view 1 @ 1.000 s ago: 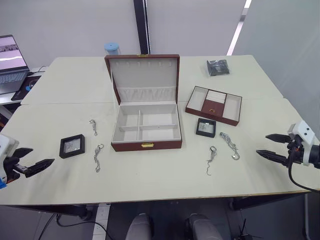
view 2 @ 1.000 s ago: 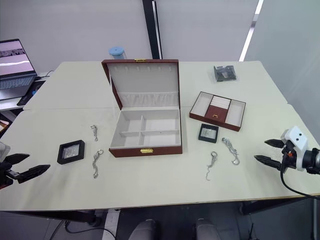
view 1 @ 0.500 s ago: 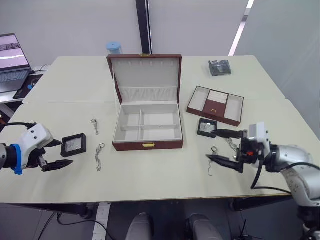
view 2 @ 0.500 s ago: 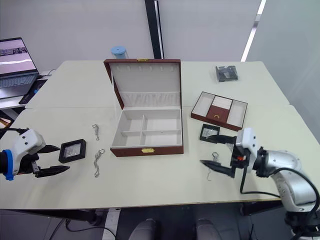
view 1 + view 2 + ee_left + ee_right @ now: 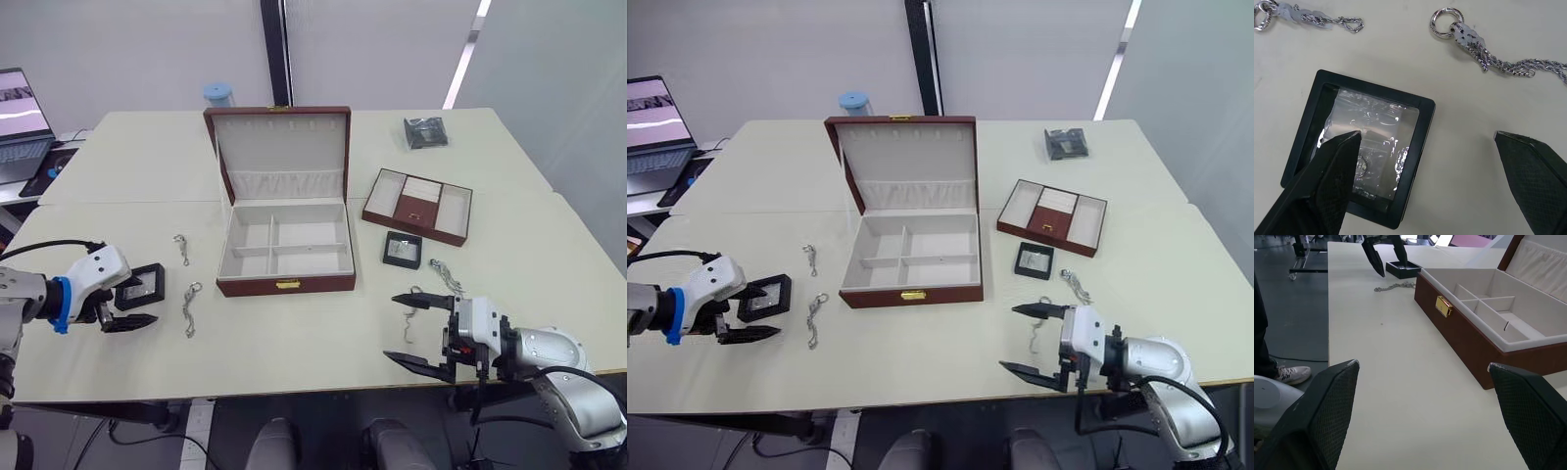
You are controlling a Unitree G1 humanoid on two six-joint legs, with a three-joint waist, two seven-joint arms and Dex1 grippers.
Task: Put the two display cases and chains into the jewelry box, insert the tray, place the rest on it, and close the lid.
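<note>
Left hand (image 5: pixel 1425 181), spread wide over the display case (image 5: pixel 1361 147), may skid the thin frame along the worktop (image 5: pixel 294 333) on closing.

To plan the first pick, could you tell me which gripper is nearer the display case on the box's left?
Left. The left gripper is open right at that display case, one finger over its window; the right gripper is across the table, beyond the jewelry box.

The reddish-brown jewelry box (image 5: pixel 284 240) stood open mid-table, lid (image 5: pixel 279 152) upright, tray (image 5: pixel 418 205) and one display case (image 5: pixel 403 250) right, another case (image 5: pixel 140 284) left, chains (image 5: pixel 189 308) scattered around.
</note>
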